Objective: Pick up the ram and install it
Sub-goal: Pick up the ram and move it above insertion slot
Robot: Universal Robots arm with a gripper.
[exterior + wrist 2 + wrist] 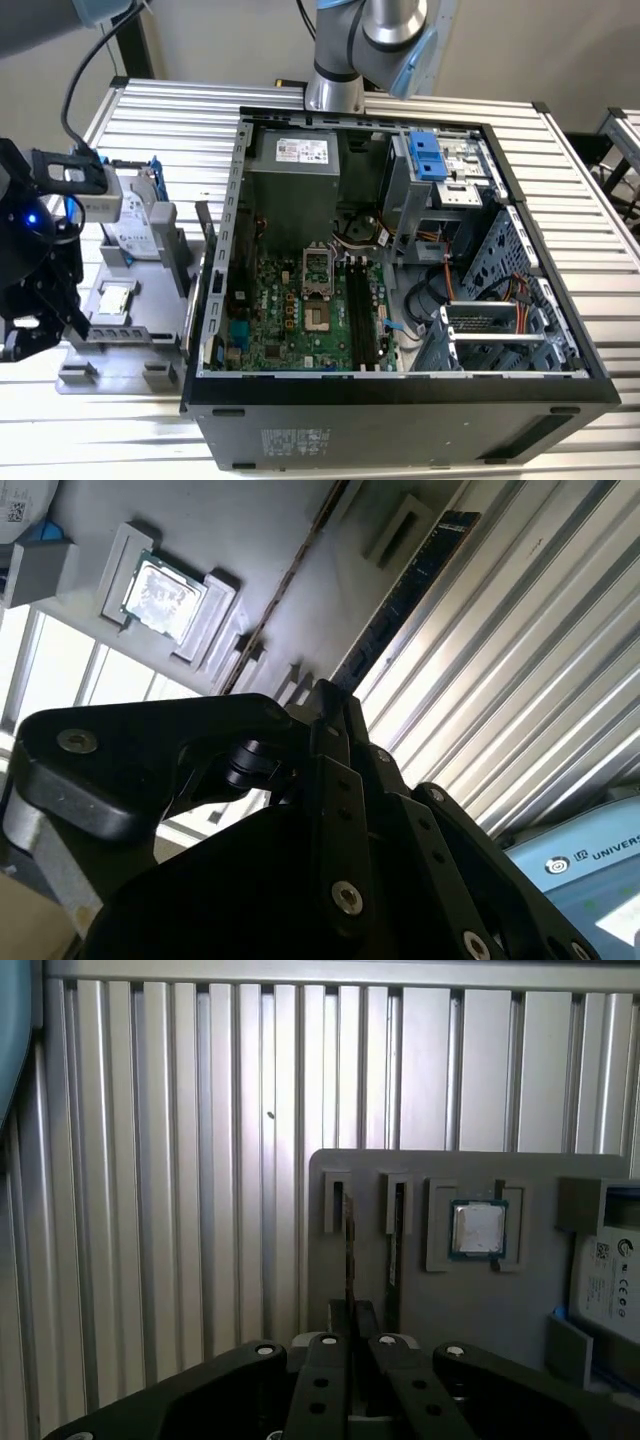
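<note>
- The gripper (72,315) hangs over the near end of the grey holder tray (150,375), which lies on the ribbed aluminium table (180,110) just beside the open computer case (400,400), on the exterior view's left.
- The ram (348,1240) hangs on edge in the gripper, above the tray. It is the stick farthest from the small square silver chip (477,1228).
- In the second wrist view the ram (405,595) shows as a long dark strip that runs straight up to the gripper (330,695).
- Jaw state: in the first wrist view the jaws are drawn close together at the gripper (355,1320), with the near end of the ram running in between them. They appear clamped on the ram, though actual pad contact is hidden by the gripper body.
- The ram is lifted off the tray. Its empty slot is visible.
- A second stick (393,1250) stands in the neighbouring slot, parallel to the ram and between it and the square chip.
- The hard drive (135,225), in its blue-clipped frame, stands at the far end of the tray.
- Inside the case the green motherboard (290,320) lies flat, and its long black slots (362,310) run side by side, well apart from the gripper.
</note>
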